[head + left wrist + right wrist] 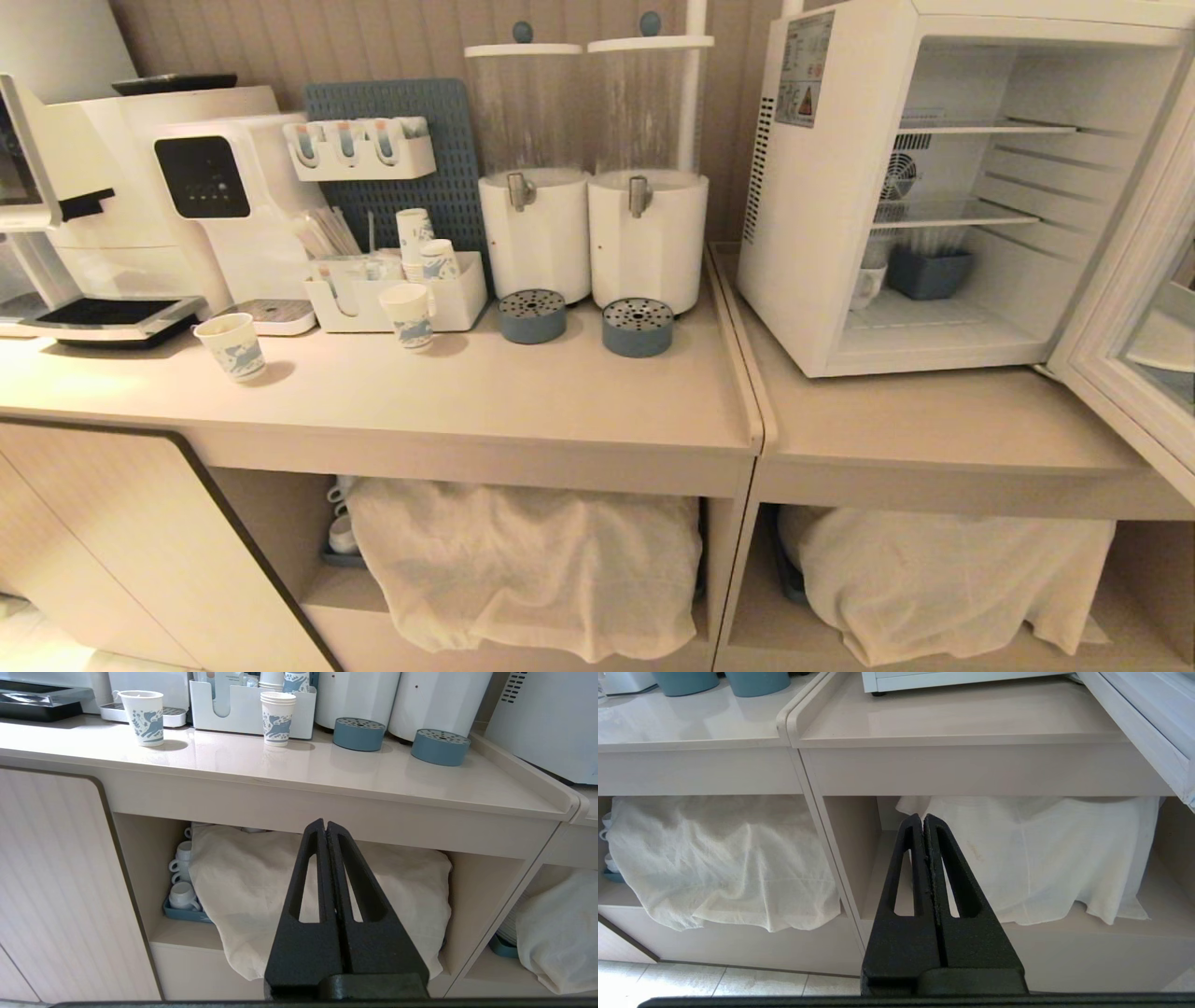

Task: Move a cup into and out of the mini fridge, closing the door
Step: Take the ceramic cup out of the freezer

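Cup (pixel 866 285) sits inside the fridge (pixel 822 233), door (pixel 1134 308) open; left pincer (pixel 325 828) and right pincer (pixel 923 821) closed, empty, low before the counter (pixel 560 392)

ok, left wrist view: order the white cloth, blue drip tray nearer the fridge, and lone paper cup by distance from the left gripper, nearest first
1. white cloth: on the lower shelf, right behind the shut left gripper.
2. blue drip tray: on the counter, fridge side.
3. paper cup: counter, far end by the coffee machine.
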You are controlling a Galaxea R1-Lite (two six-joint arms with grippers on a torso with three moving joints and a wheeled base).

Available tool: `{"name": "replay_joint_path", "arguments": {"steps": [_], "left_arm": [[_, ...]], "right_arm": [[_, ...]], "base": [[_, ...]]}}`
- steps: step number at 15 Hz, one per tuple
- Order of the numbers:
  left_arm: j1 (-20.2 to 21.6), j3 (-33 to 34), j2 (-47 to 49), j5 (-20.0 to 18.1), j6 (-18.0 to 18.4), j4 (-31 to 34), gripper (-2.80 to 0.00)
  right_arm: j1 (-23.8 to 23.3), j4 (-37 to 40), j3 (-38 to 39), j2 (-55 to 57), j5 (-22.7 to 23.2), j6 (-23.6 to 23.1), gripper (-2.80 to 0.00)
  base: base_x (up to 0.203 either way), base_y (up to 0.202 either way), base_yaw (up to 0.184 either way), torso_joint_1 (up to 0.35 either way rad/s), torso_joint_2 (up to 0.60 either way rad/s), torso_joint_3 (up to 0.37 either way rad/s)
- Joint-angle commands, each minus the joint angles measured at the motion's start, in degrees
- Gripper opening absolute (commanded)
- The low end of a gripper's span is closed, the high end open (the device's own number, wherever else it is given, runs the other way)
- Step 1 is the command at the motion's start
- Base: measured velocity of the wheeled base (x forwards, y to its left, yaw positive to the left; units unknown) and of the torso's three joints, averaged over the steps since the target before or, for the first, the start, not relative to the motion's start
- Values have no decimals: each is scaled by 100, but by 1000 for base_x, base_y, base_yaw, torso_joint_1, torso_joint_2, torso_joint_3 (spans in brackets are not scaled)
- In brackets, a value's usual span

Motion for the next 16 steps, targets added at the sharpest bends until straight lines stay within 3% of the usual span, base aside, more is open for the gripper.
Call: {"name": "replay_joint_path", "arguments": {"steps": [1,5,16], "left_arm": [[2,229,-29,0,-4,1,-280],[-4,229,-29,0,-4,1,-280],[4,229,-29,0,-4,-8,-280]], "right_arm": [[-2,3,-1,4,1,0,-280],[-2,3,-1,4,1,0,-280],[-2,3,-1,4,1,0,-280]], "base": [[0,0,0,0,0,0],[34,0,0,1,-1,3],[190,0,0,2,3,2]]}}
